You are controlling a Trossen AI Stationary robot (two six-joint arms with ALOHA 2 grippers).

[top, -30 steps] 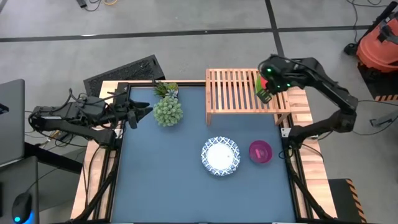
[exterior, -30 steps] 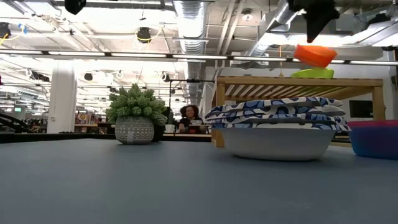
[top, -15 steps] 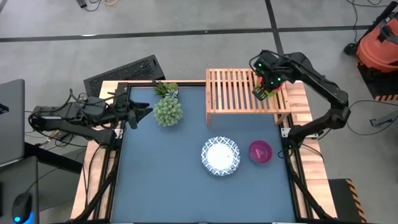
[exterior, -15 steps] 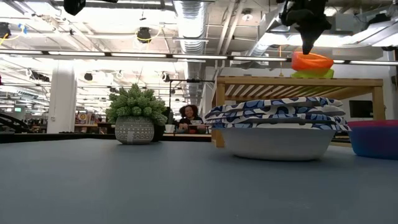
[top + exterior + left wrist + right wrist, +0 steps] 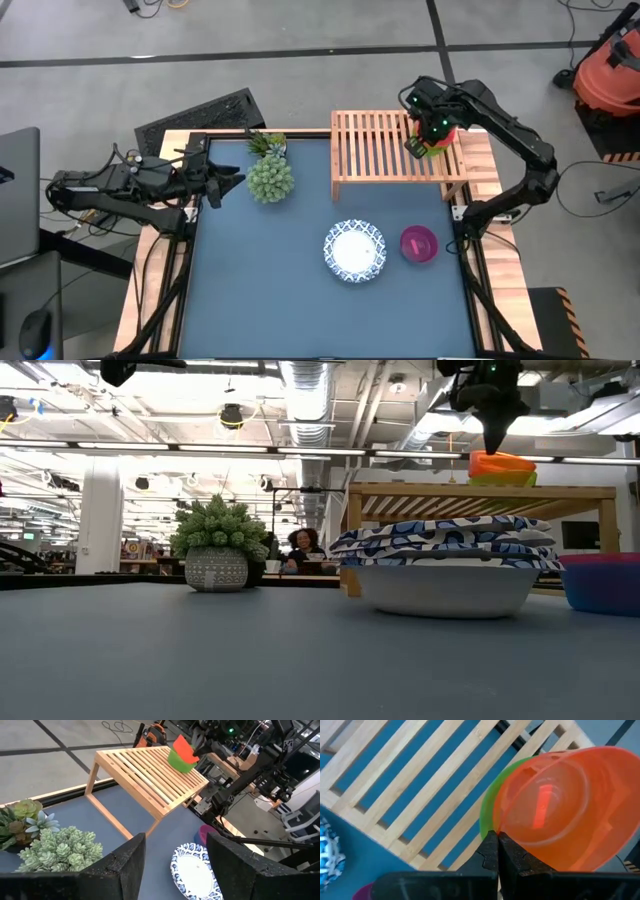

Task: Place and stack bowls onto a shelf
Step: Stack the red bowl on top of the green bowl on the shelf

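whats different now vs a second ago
The right gripper, shut on the red bowl, has lowered it from a tilt above the shelf until it nests in the green bowl there. The left gripper, white bowls, purple bowl and plant stayed put.

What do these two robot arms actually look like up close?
Both are dark, jointed arms. The right arm is slim black segments, with small green lights glowing near its tool. The left arm is black too, with thin loose cables looping along it, and its tool ends in two dark, flat fingers.
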